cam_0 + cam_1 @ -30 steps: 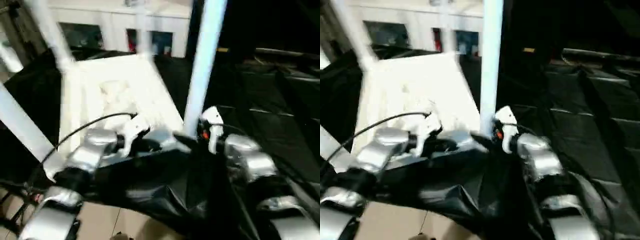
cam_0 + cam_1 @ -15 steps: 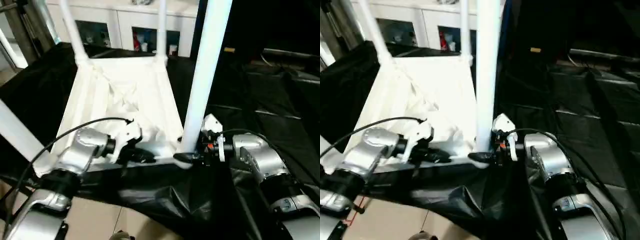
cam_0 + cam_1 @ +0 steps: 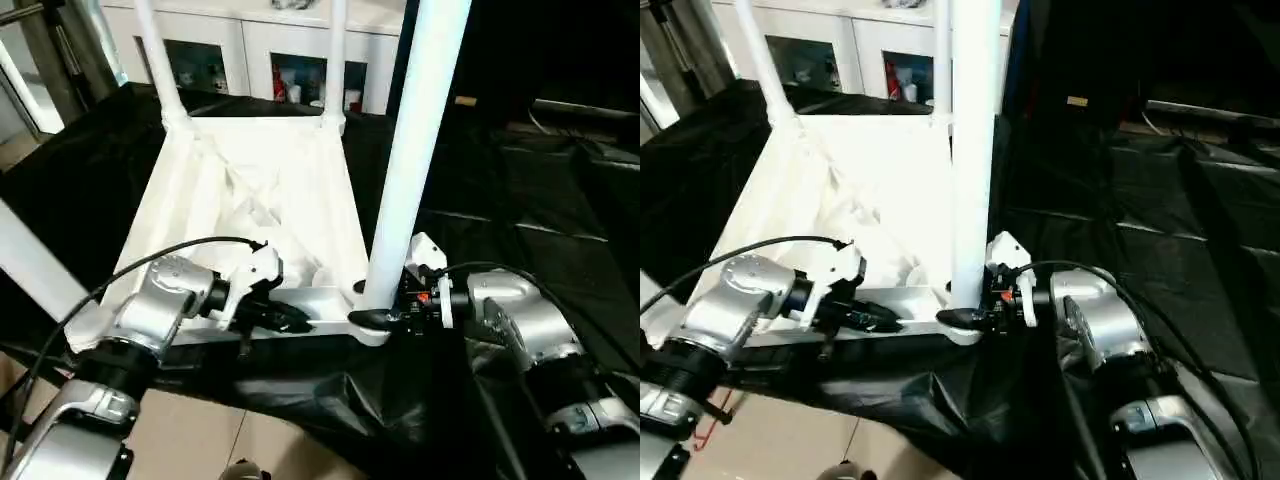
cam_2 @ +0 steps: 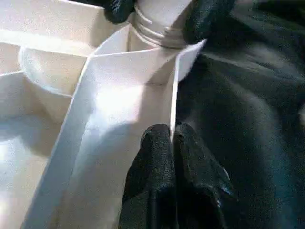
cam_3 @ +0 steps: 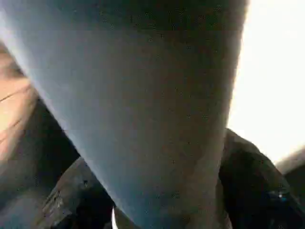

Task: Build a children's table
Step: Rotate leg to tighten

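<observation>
on black sheeting (image 3: 520, 230), the left pincer (image 4: 170, 143) pinches the tabletop (image 3: 260, 190) rim; the right pincer (image 3: 372, 318) clasps a socketed leg (image 3: 410, 150).

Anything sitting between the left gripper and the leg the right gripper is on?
Nothing loose: just the bare near edge wall of the upturned tabletop runs from the left gripper to the leg, seen in the left wrist view.
</observation>
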You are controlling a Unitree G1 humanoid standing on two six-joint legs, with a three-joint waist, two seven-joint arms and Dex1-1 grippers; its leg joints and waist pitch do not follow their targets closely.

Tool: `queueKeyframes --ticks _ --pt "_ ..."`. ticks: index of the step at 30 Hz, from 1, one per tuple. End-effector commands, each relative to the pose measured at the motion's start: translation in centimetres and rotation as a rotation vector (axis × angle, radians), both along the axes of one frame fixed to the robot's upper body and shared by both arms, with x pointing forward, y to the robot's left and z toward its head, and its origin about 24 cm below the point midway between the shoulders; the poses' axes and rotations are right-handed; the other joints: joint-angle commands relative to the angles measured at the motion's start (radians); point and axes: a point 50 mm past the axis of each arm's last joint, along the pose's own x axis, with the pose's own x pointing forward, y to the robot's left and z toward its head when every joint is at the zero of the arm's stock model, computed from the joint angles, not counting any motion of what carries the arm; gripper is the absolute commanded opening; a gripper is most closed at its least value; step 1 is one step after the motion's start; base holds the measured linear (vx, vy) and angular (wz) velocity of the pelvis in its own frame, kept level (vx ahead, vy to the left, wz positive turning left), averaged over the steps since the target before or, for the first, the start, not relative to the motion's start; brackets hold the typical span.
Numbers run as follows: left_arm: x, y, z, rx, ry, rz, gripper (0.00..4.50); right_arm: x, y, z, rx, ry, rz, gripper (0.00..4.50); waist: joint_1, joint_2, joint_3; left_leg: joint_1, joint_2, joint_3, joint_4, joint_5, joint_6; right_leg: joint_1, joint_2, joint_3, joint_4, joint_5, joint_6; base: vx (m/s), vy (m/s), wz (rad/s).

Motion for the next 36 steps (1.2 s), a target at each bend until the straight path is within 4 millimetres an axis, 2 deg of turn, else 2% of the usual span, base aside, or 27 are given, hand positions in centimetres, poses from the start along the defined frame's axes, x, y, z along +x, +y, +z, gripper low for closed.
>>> queueKeyframes --ticks 1,2,3,5,6,7,8,9,12,13,14,16,17,18,21,23,24,27,30,31,32,36 --pt "1.6 -3.2 1.5 -0.07 -0.083 0.086 0.0 0.5 2.6 -1.9 -0.019 0.063 -0.169 2.59 -0.009 -0.006 -0.06 0.011 0.02 -0.014 -0.067 -0.216 0.009 0.049 -0.081 0.045 -0.091 -0.362 -0.159 0.0 0.0 0.0" --pt "1.8 -3.4 1.5 -0.07 -0.086 0.106 0.0 0.7 2.8 -2.1 -0.02 0.075 -0.214 2.57 -0.017 -0.011 -0.058 0.013 0.017 -0.017 -0.07 -0.235 -0.005 0.049 -0.08 0.042 -0.098 -0.433 -0.133 0.0 0.0 0.0" --pt "2.2 -4.0 1.5 -0.059 -0.096 0.145 0.0 1.0 3.3 -2.3 -0.015 0.08 -0.283 2.57 -0.023 -0.011 -0.058 0.011 0.016 -0.021 -0.071 -0.243 -0.005 0.055 -0.083 0.041 -0.102 -0.47 -0.113 0.0 0.0 0.0" --pt "2.5 -4.5 1.5 -0.06 -0.102 0.174 0.0 1.1 3.8 -2.4 -0.009 0.087 -0.321 2.55 -0.03 -0.009 -0.057 0.012 0.016 -0.02 -0.072 -0.246 -0.001 0.05 -0.081 0.042 -0.108 -0.478 -0.098 0.0 0.0 0.0" --pt "2.9 -5.6 1.7 -0.076 -0.112 0.212 0.0 1.3 4.9 -2.5 -0.003 0.092 -0.388 2.55 -0.03 -0.011 -0.058 0.018 0.013 -0.018 -0.069 -0.257 0.004 0.045 -0.08 0.043 -0.112 -0.492 -0.093 0.0 0.0 0.0" --pt "2.9 -5.7 1.8 -0.079 -0.114 0.215 0.0 1.3 5.1 -2.6 -0.003 0.092 -0.395 2.55 -0.03 -0.011 -0.058 0.022 0.012 -0.017 -0.068 -0.257 0.006 0.042 -0.08 0.044 -0.114 -0.495 -0.093 0.0 0.0 0.0" --pt "2.9 -6.2 1.8 -0.088 -0.117 0.215 0.0 1.4 5.6 -2.5 0.003 0.09 -0.405 2.55 -0.03 -0.004 -0.059 0.021 0.012 -0.02 -0.069 -0.256 0.008 0.043 -0.081 0.043 -0.113 -0.496 -0.098 0.0 0.0 0.0" --pt "2.9 -6.6 1.9 -0.094 -0.117 0.21 0.0 1.3 6.1 -2.5 0.012 0.088 -0.402 2.55 -0.031 -0.007 -0.059 0.018 0.013 -0.02 -0.07 -0.255 0.01 0.044 -0.079 0.043 -0.113 -0.484 -0.097 0.0 0.0 0.0" --pt "2.6 -7.6 2.0 -0.118 -0.117 0.168 0.0 1.0 7.7 -1.7 0.069 0.01 -0.304 2.55 -0.031 -0.007 -0.06 0.014 0.016 -0.02 -0.072 -0.252 0.018 0.047 -0.079 0.043 -0.107 -0.435 -0.108 0.0 0.0 0.0" --pt "2.6 -7.7 2.0 -0.121 -0.115 0.158 0.0 1.0 7.8 -1.5 0.084 0.008 -0.287 3.1 -0.03 -0.001 -0.061 0.015 0.016 -0.02 -0.071 -0.251 0.018 0.047 -0.079 0.044 -0.106 -0.422 -0.113 0.0 0.0 0.0" --pt "2.4 -7.7 2.0 -0.124 -0.116 0.143 0.0 0.9 7.7 -1.4 0.108 0.019 -0.277 3.24 -0.032 -0.005 -0.06 0.014 0.015 -0.019 -0.071 -0.252 0.023 0.049 -0.076 0.045 -0.105 -0.402 -0.122 0.0 0.0 0.0" --pt "2.1 -7.3 2.0 -0.124 -0.111 0.095 0.0 1.0 6.8 -1.0 0.126 0.027 -0.243 3.24 -0.031 -0.004 -0.061 0.013 0.016 -0.019 -0.071 -0.246 0.03 0.051 -0.076 0.046 -0.101 -0.376 -0.134 0.0 0.0 0.0" --pt "1.9 -7.0 1.9 -0.127 -0.108 0.078 0.0 1.0 6.4 -0.9 0.107 0.012 -0.227 3.41 -0.031 -0.004 -0.062 0.01 0.017 -0.019 -0.071 -0.237 0.033 0.054 -0.076 0.046 -0.098 -0.357 -0.139 0.0 0.0 0.0" --pt "1.7 -6.6 1.8 -0.126 -0.1 0.056 0.0 0.9 5.8 -0.9 0.088 -0.004 -0.2 3.7 -0.028 0.001 -0.064 0.012 0.019 -0.019 -0.07 -0.23 0.034 0.053 -0.077 0.047 -0.096 -0.332 -0.149 0.0 0.0 0.0" --pt "1.3 -6.2 1.8 -0.131 -0.098 0.012 0.0 0.8 5.1 -0.7 0.085 -0.008 -0.157 3.73 -0.03 -0.003 -0.065 0.006 0.019 -0.018 -0.069 -0.215 0.045 0.061 -0.077 0.047 -0.089 -0.274 -0.171 0.0 0.0 0.0" --pt "1.0 -5.6 1.7 -0.13 -0.092 -0.022 0.0 0.6 4.2 -0.3 0.086 -0.012 -0.094 3.73 -0.025 -0.001 -0.067 0.01 0.021 -0.017 -0.068 -0.206 0.049 0.061 -0.076 0.047 -0.087 -0.26 -0.181 0.0 0.0 0.0" --pt "0.6 -4.9 1.6 -0.128 -0.083 -0.05 0.0 0.3 3.3 -0.1 0.07 -0.016 -0.024 3.73 -0.021 0.0 -0.066 0.009 0.023 -0.015 -0.067 -0.2 0.053 0.06 -0.075 0.047 -0.084 -0.245 -0.188 0.0 0.0 0.0" --pt "0.2 -4.2 1.5 -0.116 -0.075 -0.09 0.0 -0.3 2.4 0.1 0.046 -0.016 0.068 3.73 -0.013 0.002 -0.067 0.01 0.026 -0.012 -0.066 -0.195 0.059 0.058 -0.072 0.047 -0.08 -0.208 -0.199 0.0 0.0 0.0" --pt "-0.1 -3.6 1.4 -0.103 -0.062 -0.128 0.0 -0.7 1.7 0.2 0.024 -0.01 0.145 3.73 -0.009 0.001 -0.067 0.011 0.027 -0.013 -0.066 -0.196 0.054 0.059 -0.075 0.046 -0.078 -0.208 -0.205 0.0 0.0 0.0" --pt "-0.3 -3.4 1.4 -0.1 -0.057 -0.142 0.0 -0.9 1.5 0.3 0.014 -0.008 0.171 3.73 -0.009 -0.004 -0.066 0.01 0.027 -0.013 -0.067 -0.195 0.056 0.059 -0.075 0.046 -0.079 -0.211 -0.204 0.0 0.0 0.0" --pt "-0.6 -3.0 1.3 -0.088 -0.046 -0.175 0.0 -1.3 1.0 0.3 -0.01 0.011 0.232 3.73 -0.007 -0.002 -0.066 0.009 0.027 -0.014 -0.066 -0.195 0.057 0.06 -0.076 0.046 -0.078 -0.219 -0.204 0.0 0.0 0.0" --pt "-1.2 -2.2 1.4 -0.073 -0.019 -0.23 0.0 -1.6 0.2 0.3 -0.052 0.036 0.297 3.73 -0.006 -0.002 -0.064 0.01 0.028 -0.014 -0.068 -0.205 0.056 0.057 -0.077 0.047 -0.082 -0.264 -0.191 0.0 0.0 0.0"
